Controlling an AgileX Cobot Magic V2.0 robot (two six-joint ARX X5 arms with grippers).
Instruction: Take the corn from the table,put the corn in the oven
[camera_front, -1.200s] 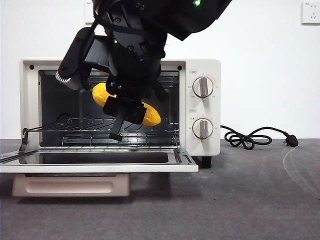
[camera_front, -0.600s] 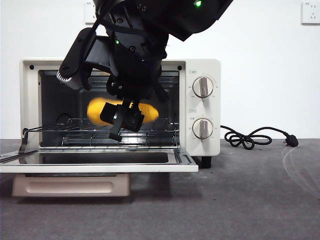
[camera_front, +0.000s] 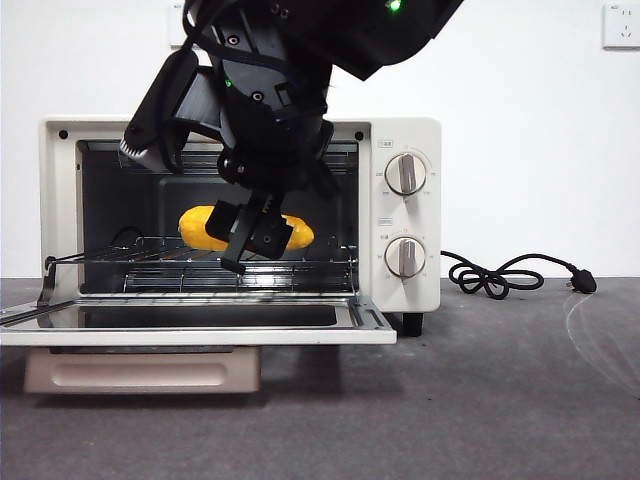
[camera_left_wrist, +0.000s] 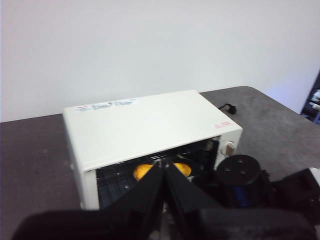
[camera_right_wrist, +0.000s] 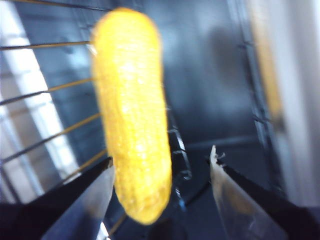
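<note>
The yellow corn (camera_front: 198, 228) lies level on the wire rack (camera_front: 150, 258) inside the cream-white oven (camera_front: 400, 135), whose door (camera_front: 200, 325) hangs open toward me. My right gripper (camera_front: 250, 235) reaches into the oven mouth from above, right in front of the cob. In the right wrist view its jaws are open (camera_right_wrist: 161, 155), and the corn (camera_right_wrist: 132, 115) lies on the rack wires near one jaw, with a wide gap to the other. My left gripper (camera_left_wrist: 163, 167) hovers high above the oven (camera_left_wrist: 145, 122), shut on nothing; the corn (camera_left_wrist: 142, 171) shows through the opening.
A black cord (camera_front: 500, 275) coils on the dark grey table (camera_front: 500, 400) to the right of the oven. Two round knobs (camera_front: 405, 173) sit on the oven's right panel. A wall socket (camera_front: 620, 25) is at the upper right.
The corn left the right gripper's hold, dropped from a tilted pose and settled flat on the rack. The gripper's jaws opened and the arm rose slightly.
</note>
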